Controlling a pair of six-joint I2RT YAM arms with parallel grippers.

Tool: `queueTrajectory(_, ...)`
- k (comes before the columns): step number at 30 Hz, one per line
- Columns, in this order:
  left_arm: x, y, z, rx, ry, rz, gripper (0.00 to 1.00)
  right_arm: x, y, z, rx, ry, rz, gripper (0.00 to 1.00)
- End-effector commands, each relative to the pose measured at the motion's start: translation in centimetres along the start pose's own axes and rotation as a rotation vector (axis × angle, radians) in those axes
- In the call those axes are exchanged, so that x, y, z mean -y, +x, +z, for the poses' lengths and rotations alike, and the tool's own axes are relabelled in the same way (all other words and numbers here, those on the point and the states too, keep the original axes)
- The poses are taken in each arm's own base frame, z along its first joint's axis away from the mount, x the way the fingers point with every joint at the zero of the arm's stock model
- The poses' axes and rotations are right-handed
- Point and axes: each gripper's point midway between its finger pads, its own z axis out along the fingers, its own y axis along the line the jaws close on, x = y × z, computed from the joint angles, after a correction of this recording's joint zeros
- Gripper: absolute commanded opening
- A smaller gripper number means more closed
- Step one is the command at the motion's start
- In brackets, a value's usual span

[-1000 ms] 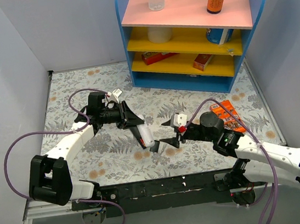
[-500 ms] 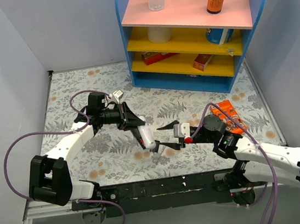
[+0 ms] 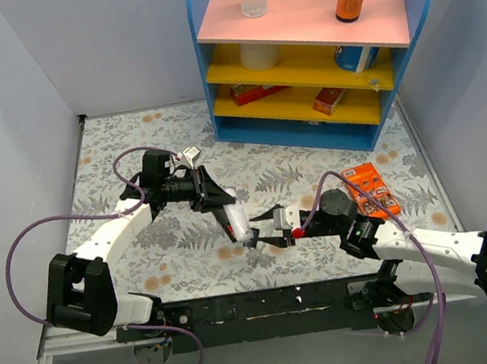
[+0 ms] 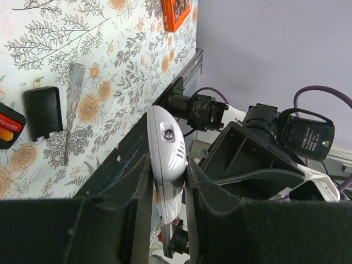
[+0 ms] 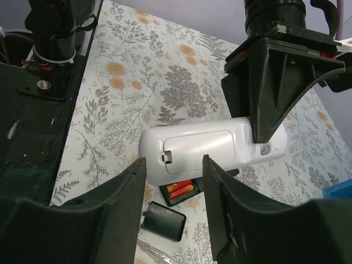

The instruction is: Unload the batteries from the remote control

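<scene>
My left gripper (image 4: 168, 165) is shut on a white handset (image 5: 209, 148) and holds it above the table; its back cover is closed. Under it lies the black remote control (image 5: 175, 199) with its compartment open, and two red-and-orange batteries (image 5: 181, 191) sit inside. Its detached black cover (image 5: 163, 220) lies beside it on the mat and also shows in the left wrist view (image 4: 43, 113). My right gripper (image 5: 173, 165) is open and empty, its fingers spread at either side of the handset's near end. In the top view it (image 3: 266, 228) sits just right of the handset (image 3: 242, 223).
A clear thin stick (image 4: 70, 110) lies by the cover. A flat orange cell pack (image 3: 368, 188) lies at the right. A blue shelf unit (image 3: 308, 128) with bottles and boxes stands at the back. The black base rail (image 3: 268, 302) runs along the near edge.
My right arm has reached left and turned its gripper, which now sits close to the white handset. The left arm and the handset have not moved.
</scene>
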Motion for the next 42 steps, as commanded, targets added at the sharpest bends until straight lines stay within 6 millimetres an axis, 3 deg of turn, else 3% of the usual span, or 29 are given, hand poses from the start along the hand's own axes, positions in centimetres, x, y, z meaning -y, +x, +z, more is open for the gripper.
queueTrajectory(1, 1.0, 0.9, -0.6, -0.016, 0.035, 0.015, 0.0, 0.9, -2.9, 0.9, 0.086, 0.015, -0.055, 0.51)
queueTrajectory(13, 0.9, 1.1, -0.6, -0.028, 0.035, 0.007, 0.0, 1.1, -2.3, 1.3, 0.06, 0.035, -0.07, 0.41)
queueTrajectory(22, 1.0, 1.2, -0.6, -0.032, 0.037, 0.001, 0.0, 0.9, -1.9, 1.4, 0.047, 0.028, -0.075, 0.4)
queueTrajectory(42, -0.3, 1.4, -0.2, -0.048, 0.008, -0.046, 0.0, 2.4, -0.5, 1.4, -0.008, 0.149, -0.132, 0.3)
